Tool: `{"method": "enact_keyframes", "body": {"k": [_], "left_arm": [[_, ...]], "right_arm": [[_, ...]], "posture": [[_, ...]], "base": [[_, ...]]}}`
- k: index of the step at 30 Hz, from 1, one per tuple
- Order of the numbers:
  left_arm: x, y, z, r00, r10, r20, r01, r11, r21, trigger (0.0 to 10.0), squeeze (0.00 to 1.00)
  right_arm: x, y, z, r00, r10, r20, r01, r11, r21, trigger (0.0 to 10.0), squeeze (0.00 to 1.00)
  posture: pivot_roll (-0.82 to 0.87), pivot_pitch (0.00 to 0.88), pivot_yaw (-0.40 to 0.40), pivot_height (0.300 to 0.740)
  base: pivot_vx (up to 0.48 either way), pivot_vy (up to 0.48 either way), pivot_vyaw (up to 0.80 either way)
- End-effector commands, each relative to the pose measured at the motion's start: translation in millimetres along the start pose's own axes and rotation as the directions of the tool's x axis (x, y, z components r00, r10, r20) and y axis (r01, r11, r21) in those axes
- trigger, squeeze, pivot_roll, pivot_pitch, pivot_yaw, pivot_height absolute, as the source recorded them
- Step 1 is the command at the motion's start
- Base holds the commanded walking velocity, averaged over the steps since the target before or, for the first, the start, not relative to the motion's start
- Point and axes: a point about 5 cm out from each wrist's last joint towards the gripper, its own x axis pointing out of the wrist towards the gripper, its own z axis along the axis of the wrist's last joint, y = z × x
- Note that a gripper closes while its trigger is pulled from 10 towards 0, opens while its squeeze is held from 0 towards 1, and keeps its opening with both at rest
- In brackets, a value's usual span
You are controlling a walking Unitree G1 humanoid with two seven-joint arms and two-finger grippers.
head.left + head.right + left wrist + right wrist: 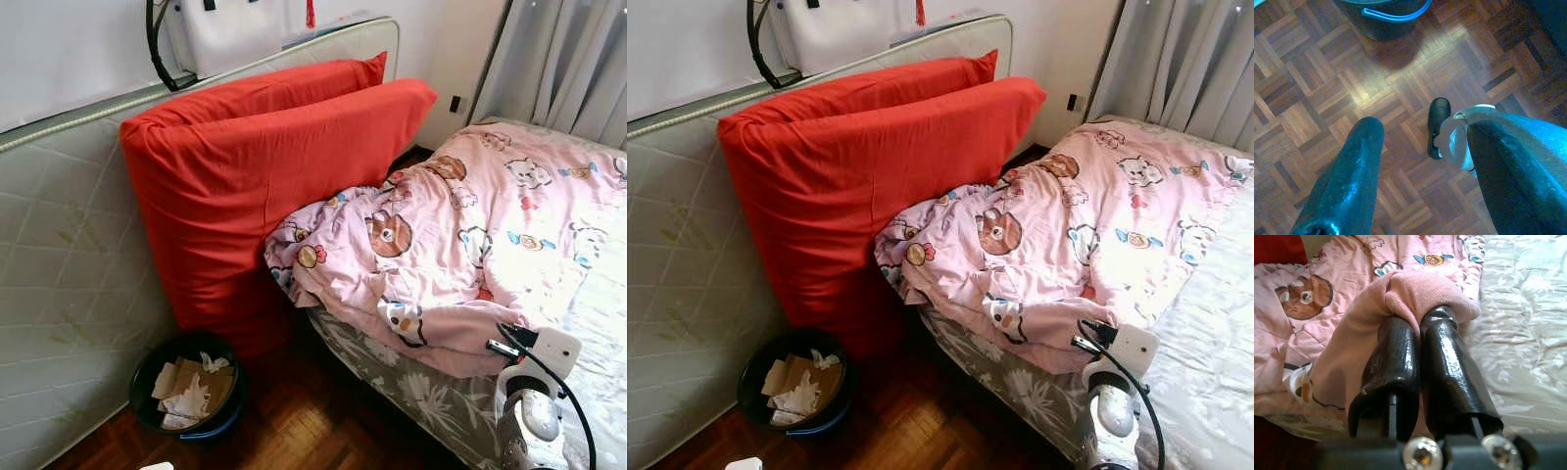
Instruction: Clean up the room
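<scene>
Bed (411, 392) edge: right gripper (1418, 316) fingers pinching blanket (460, 245); left gripper (1420, 132) spread over parquet (1312, 73).

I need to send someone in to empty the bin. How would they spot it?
Find the big red cushions propped against the upright mattress beside the bed. At their foot, on the wood parquet floor, stands the bin. It is round and dark with a blue handle, the one container there, holding crumpled paper and cardboard.

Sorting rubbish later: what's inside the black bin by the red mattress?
The black bin holds crumpled paper and cardboard scraps; whatever lies beneath them is covered.
</scene>
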Motion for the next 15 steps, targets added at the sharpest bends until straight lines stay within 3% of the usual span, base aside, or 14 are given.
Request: {"method": "enact_keyframes", "body": {"k": [1,6,15], "left_arm": [[-2.0,3.8,-4.8,1.0,0.005,-0.015,-0.005,1.0,0.008,10.0,0.0],[-2.5,4.6,-5.6,1.0,0.004,-0.014,-0.003,1.0,0.008,10.0,0.0],[-2.2,-0.4,-7.7,1.0,-0.007,-0.016,0.007,1.0,0.016,10.0,0.0]], "right_arm": [[1.1,0.6,4.2,1.0,-0.002,0.015,0.002,1.0,0.007,10.0,0.0],[0.9,-0.1,4.3,1.0,-0.004,0.016,0.004,1.0,0.007,10.0,0.0],[0.3,-1.5,3.7,1.0,-0.006,0.01,0.006,1.0,0.003,10.0,0.0]], "posture": [[0.07,0.0,0.016,0.74],[0.07,0.0,0.015,0.74],[0.07,0.0,0.013,0.74]], "base": [[0.0,0.0,0.0],[0.0,0.0,0.0],[-0.239,0.0,0.0]]}}
